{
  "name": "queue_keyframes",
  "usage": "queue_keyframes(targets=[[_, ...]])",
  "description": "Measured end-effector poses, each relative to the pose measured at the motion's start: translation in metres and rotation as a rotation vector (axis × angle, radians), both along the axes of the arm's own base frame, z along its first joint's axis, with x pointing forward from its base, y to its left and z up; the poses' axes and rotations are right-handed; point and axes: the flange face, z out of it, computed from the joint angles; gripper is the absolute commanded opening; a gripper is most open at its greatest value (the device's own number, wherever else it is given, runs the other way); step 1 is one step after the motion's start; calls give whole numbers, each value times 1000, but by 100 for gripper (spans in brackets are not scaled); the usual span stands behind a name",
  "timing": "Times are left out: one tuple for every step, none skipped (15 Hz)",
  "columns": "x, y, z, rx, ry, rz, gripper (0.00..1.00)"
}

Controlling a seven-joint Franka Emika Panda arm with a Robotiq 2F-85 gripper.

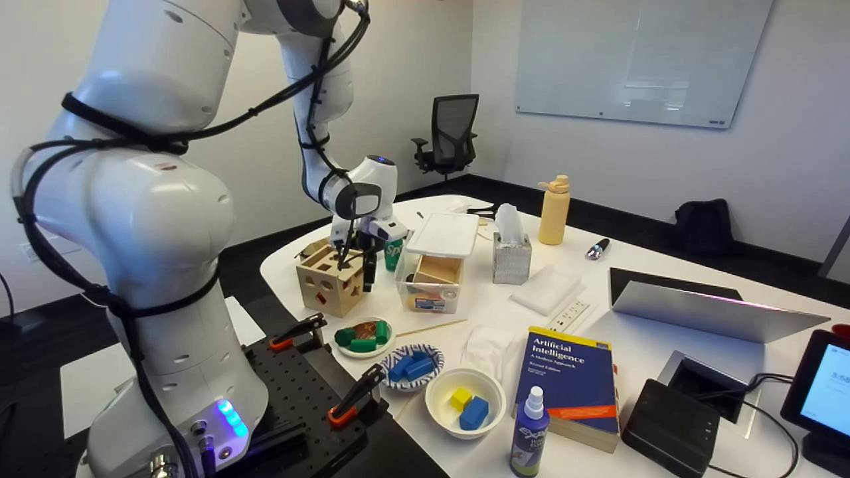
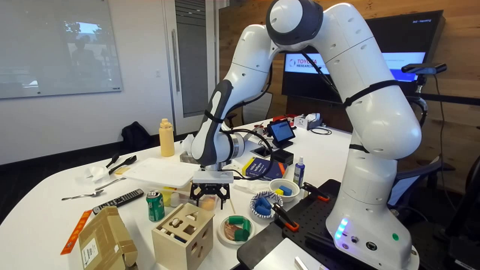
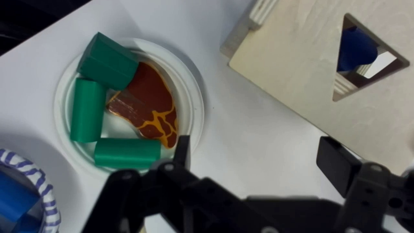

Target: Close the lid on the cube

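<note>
Holds the hand (image 3: 257,154) spread wide, with nothing between the fingers (image 3: 338,166). In an exterior view, finds the cube (image 2: 173,250) just beside the hand, toward half past seven, upright on the counter (image 2: 33,225), with the lid (image 2: 185,222) lying flat across its top. Probably placed on the lid's two o'clock side to push it toward eight — perhaps not fully home, judging by narrow openings along that edge, with dark blue and white inside. Cannot tell whether touching it.

In the wrist view, shows green blocks (image 3: 87,110) and a steak-shaped piece (image 3: 148,94) on a white plate (image 3: 195,110) toward ten o'clock from the hand, with blue blocks (image 3: 16,195) in a striped bowl (image 3: 48,200) nearer nine — presumably dished up against rolling. For the cube, looks like plywood: banded layers at the cut edges, smooth pale faces, a sharp triangular hole.
</note>
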Motion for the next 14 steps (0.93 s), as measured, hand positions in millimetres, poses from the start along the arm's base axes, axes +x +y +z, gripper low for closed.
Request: queue_keyframes(targets=[[-1, 3, 0, -8, -3, 8, 100], [-2, 6, 0, -16, -7, 18, 100], [-3, 8, 0, -24, -9, 23, 100], [-3, 11, 0, -30, -12, 31, 100], [-4, 13, 0, -36, -13, 37, 100], [-5, 14, 0, -40, -15, 45, 100], [-5, 16, 0, -43, -16, 52, 100], [-5, 17, 0, -45, -18, 60, 100], [-6, 19, 0, -47, -19, 66, 100], [-5, 20, 0, -48, -20, 69, 100], [-5, 21, 0, -48, -22, 73, 100], [-5, 23, 0, -49, -24, 78, 100], [-4, 24, 0, -49, -26, 84, 100], [-4, 27, 0, -48, -28, 90, 100]])
